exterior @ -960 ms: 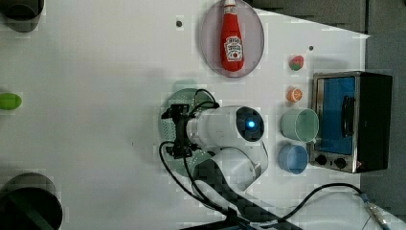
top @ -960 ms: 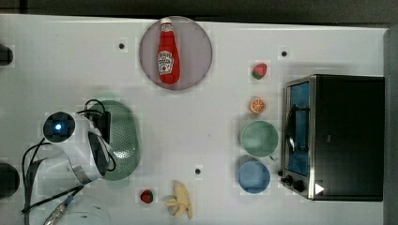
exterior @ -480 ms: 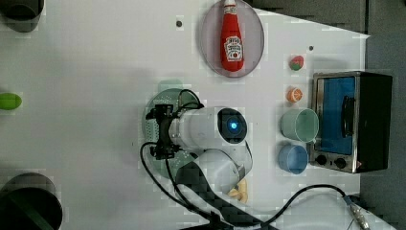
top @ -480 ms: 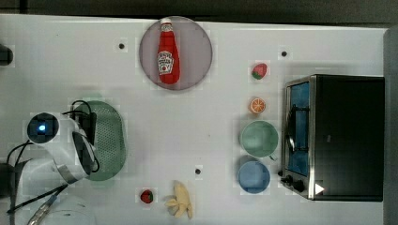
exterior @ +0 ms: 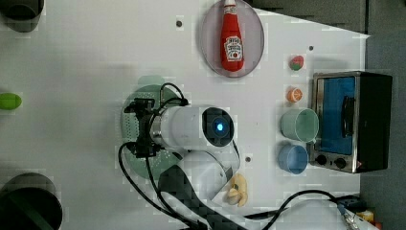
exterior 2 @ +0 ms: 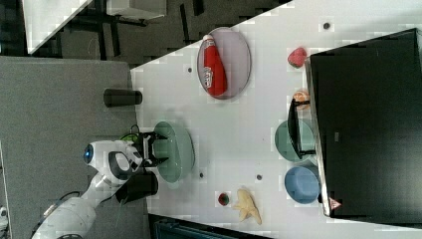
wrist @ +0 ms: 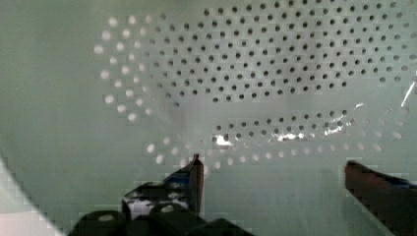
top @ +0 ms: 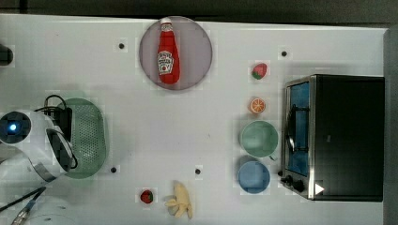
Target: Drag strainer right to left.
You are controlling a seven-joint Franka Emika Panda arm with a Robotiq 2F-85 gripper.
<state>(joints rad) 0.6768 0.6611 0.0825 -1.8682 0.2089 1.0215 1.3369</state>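
The gripper point(wrist: 273, 167) hangs inside the strainer point(top: 89, 136) with its fingers point(wrist: 194, 174) spread wide, gripping nothing. The arm's white body point(top: 33, 145) hides the strainer's half toward the top view's left edge, and contact with the perforated floor is hard to judge. The wrist points straight down. The strainer sits near the table point(top: 187, 122)'s left edge in the top view, far from the green bowl point(top: 258, 138).
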